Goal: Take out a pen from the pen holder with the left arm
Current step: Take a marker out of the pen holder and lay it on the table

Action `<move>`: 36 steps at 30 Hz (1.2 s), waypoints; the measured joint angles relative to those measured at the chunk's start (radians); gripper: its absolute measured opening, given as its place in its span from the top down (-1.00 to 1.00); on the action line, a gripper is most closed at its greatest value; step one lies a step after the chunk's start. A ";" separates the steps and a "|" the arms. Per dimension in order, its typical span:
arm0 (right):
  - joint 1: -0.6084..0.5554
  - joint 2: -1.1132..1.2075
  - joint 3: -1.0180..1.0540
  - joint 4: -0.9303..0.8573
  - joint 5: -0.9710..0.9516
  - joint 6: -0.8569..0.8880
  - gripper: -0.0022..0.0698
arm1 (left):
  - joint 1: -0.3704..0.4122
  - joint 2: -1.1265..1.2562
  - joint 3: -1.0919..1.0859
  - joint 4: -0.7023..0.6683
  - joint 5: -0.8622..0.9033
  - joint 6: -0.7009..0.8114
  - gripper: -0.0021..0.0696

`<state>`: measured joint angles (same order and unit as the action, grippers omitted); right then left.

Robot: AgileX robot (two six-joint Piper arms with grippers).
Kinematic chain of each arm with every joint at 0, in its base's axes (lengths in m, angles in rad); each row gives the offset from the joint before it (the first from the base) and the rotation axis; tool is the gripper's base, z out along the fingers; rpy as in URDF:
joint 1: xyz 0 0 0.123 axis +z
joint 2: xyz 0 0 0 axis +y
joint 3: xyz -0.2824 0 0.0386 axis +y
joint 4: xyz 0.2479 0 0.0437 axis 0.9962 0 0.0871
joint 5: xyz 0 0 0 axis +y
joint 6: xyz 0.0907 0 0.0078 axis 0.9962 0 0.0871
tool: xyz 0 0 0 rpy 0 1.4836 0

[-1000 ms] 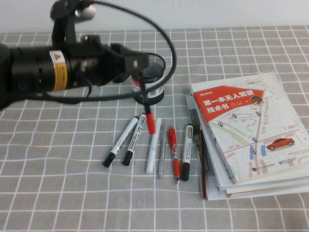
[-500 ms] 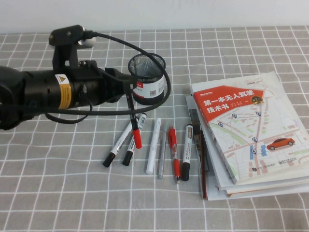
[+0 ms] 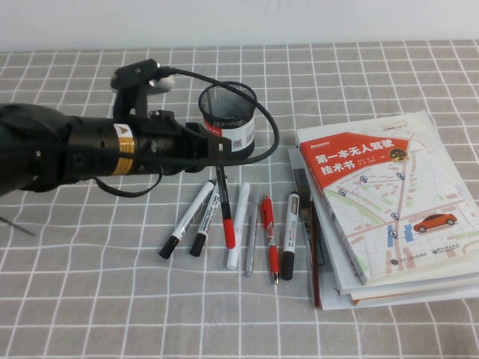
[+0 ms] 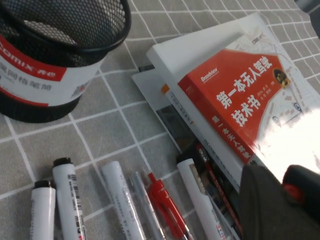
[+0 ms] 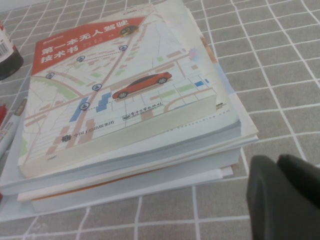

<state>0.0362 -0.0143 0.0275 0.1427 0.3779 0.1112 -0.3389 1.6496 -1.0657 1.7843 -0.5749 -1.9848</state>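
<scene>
Left gripper (image 3: 218,155), over the row of pens, clamps 1 pen (image 3: 224,209) dangling outside the pen holder (image 3: 228,112) — a weak end-pinch could drop it; right gripper (image 5: 278,167), jaws together, by the books (image 5: 125,100).

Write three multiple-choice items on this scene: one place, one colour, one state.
1. The pen holder stands: A) at the table's near edge B) behind the row of pens C) on its side.
2. The held pen's lower end is: A) red B) blue C) green.
3. The left gripper is: A) open, empty B) shut on the pen C) open around the holder.
Key: B, upright beyond the pens; A, its cap shows red; B, the pen hangs from it. The right gripper sits beside the book stack.
</scene>
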 joint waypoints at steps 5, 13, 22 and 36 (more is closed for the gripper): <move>0.000 0.000 0.000 0.000 0.000 0.000 0.97 | 0.000 0.071 -0.023 0.000 -0.010 0.000 0.82; 0.000 0.000 0.000 0.000 0.000 0.000 0.97 | 0.000 0.131 -0.027 0.000 0.013 0.003 0.82; 0.000 0.000 0.000 0.000 0.000 0.000 0.97 | 0.000 0.160 -0.035 -0.002 0.024 0.012 0.82; 0.000 0.000 0.000 0.000 0.000 0.000 0.97 | 0.000 0.160 -0.036 -0.002 0.074 0.018 0.20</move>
<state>0.0362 -0.0143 0.0275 0.1427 0.3779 0.1112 -0.3389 1.8099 -1.1019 1.7822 -0.5005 -1.9663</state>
